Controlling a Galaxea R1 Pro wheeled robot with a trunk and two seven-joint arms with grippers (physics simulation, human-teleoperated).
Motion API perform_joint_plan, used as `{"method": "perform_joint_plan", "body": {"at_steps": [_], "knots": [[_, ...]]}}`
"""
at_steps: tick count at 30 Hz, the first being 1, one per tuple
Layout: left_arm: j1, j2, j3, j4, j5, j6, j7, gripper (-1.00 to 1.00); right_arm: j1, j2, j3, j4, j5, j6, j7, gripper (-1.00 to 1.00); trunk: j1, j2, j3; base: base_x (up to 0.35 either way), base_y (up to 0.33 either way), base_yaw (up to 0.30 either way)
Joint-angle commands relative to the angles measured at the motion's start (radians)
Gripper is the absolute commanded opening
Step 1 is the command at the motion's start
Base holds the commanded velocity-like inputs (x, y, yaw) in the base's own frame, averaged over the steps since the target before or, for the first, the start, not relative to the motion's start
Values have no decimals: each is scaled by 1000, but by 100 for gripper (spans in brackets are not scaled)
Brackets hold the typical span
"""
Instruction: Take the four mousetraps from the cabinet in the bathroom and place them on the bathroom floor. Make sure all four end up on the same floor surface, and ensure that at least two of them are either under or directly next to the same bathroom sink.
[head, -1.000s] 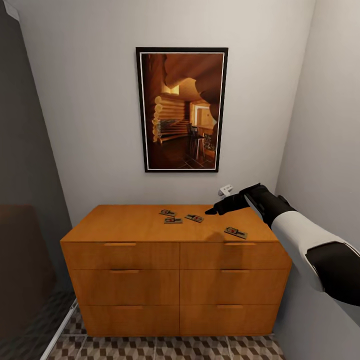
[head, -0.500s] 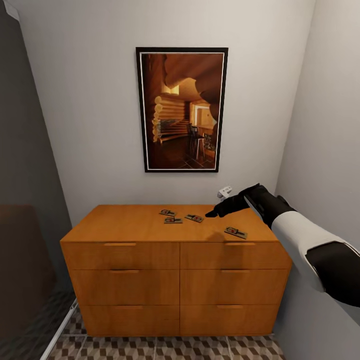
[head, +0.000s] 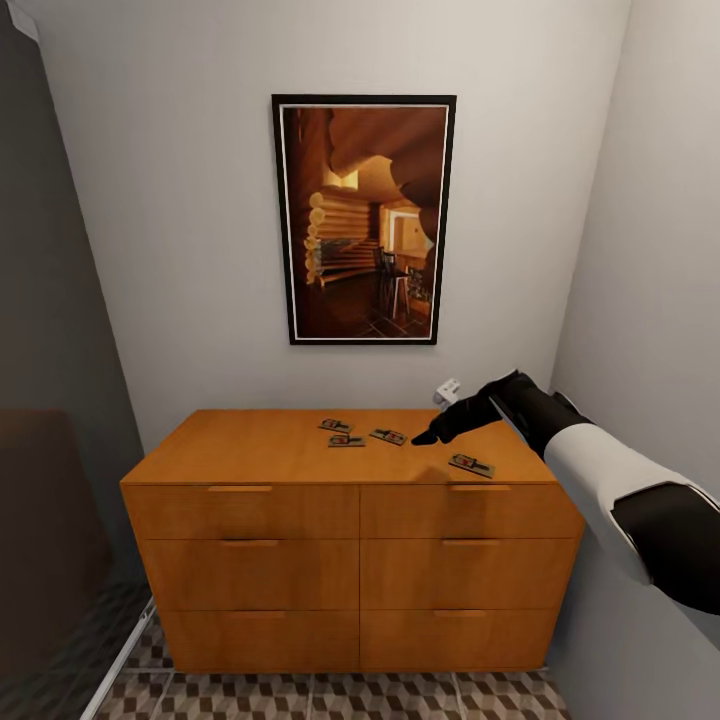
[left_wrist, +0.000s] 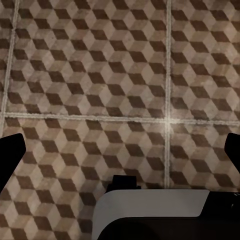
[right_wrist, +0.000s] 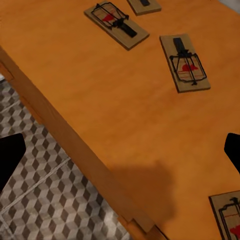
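1. Head view: four mousetraps (head: 347, 439) on cabinet (head: 300, 480) top; three grouped mid-back, one (head: 471, 464) front-right.
2. Right gripper (head: 428, 437) hovers between them, jaws spread.
3. Left gripper (left_wrist: 120, 165) over bathroom floor (left_wrist: 100, 75), jaws spread, empty.

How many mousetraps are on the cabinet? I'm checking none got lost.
4, all on the orange-brown wooden cabinet top: two small brown wooden mousetraps close together, one just right of them, one apart near the front right edge.

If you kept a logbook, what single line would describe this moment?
phase: reaching | right gripper: open, above cabinet top | mousetraps: four on cabinet, none held | left gripper: open, over bathroom floor
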Motion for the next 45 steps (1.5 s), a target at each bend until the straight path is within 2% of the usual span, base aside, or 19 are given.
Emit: {"method": "perform_joint_plan", "body": {"at_steps": [1, 25, 30, 36, 45], "knots": [[0, 0, 1, -2, 0, -1, 1, 100, 0, 0, -1, -1, 9, 1, 7, 100, 0, -1, -1, 0, 0, 0], [1, 0, 1, -1, 0, -1, 1, 100, 0, -1, -2, 42, 12, -20, 14, 100, 0, -1, -1, 128, 0, 0], [1, 0, 1, -1, 0, -1, 1, 100, 0, -1, -1, 50, 12, -24, 14, 100, 0, -1, -1, 42, 0, 0], [1, 0, 1, -1, 0, -1, -1, 100, 0, 0, -1, 80, 12, -70, 14, 100, 0, -1, -1, 7, 0, 0], [1, 0, 1, -1, 1, -1, -2, 100, 0, -1, -3, 86, 12, -78, 15, 100, 0, -1, -1, 0, 0, 0]]}}
